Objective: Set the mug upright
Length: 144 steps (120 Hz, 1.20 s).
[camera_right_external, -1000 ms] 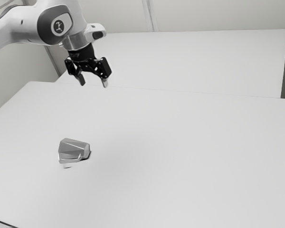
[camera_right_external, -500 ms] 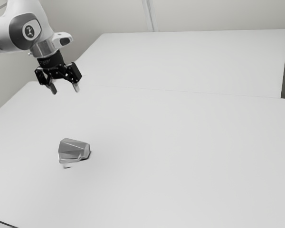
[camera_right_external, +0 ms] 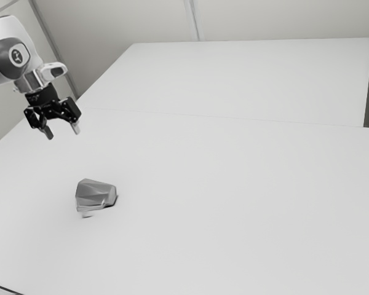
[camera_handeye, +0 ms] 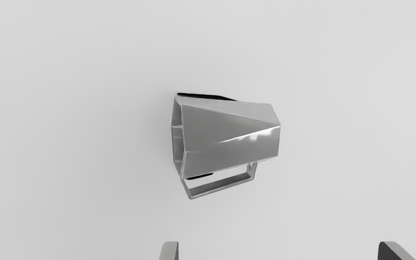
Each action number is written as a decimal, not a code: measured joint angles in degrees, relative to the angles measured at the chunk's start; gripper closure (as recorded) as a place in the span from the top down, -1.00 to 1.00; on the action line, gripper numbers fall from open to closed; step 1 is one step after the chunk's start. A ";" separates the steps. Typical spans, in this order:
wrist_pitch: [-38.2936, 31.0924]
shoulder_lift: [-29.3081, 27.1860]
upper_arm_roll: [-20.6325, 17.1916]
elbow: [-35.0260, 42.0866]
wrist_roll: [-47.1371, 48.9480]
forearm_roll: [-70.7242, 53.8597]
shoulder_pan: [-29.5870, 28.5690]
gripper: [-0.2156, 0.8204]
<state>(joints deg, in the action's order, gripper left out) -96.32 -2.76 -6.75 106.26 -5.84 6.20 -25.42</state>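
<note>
Swinging toward the exterior view's eight o'clock, the open gripper (camera_right_external: 63, 134) hovers clear of the mug (camera_right_external: 96, 195), still toppled, needing righting.

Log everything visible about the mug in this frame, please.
The mug is grey and faceted, with flat angular panels, bright glints along one edge and a metal-like look. It lies on its side on the pale table, not upright. Its many-sided mouth is wider than its base, and the part of the inside that shows is grey too. An angular loop handle runs along the side nearer the gripper's fingertips. Neither fingertip touches it.
</note>
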 joint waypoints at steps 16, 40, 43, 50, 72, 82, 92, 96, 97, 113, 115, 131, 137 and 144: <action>-0.13 0.91 -0.02 0.29 -1.97 0.69 -0.68 0.58; -1.41 2.28 0.05 1.99 -5.05 1.85 -1.75 0.58; -1.57 2.51 0.04 2.07 -5.42 1.95 -1.94 0.58; -1.95 3.05 0.01 2.42 -6.25 2.13 -2.38 0.58; -4.53 4.06 0.06 6.20 -9.37 4.17 -3.95 0.58; -5.87 4.67 0.05 7.41 -10.78 4.97 -5.01 0.58; -7.28 5.41 0.05 8.65 -12.23 6.04 -6.52 0.58; -7.84 5.72 0.04 9.06 -12.81 6.47 -7.20 0.58; -7.97 5.82 0.04 9.14 -12.95 6.57 -7.35 0.58; -9.96 7.07 0.06 10.51 -15.23 8.49 -8.95 0.58; -10.16 7.15 0.05 10.64 -15.51 8.75 -9.02 0.58; -11.95 7.44 0.04 12.67 -17.80 10.94 -8.96 0.58; -12.59 7.46 0.06 13.28 -18.74 11.95 -9.05 0.58; -13.42 7.52 0.06 14.23 -19.96 13.35 -9.57 0.58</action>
<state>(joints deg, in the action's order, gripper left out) -109.73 4.76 -6.69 120.49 -25.79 19.55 -34.99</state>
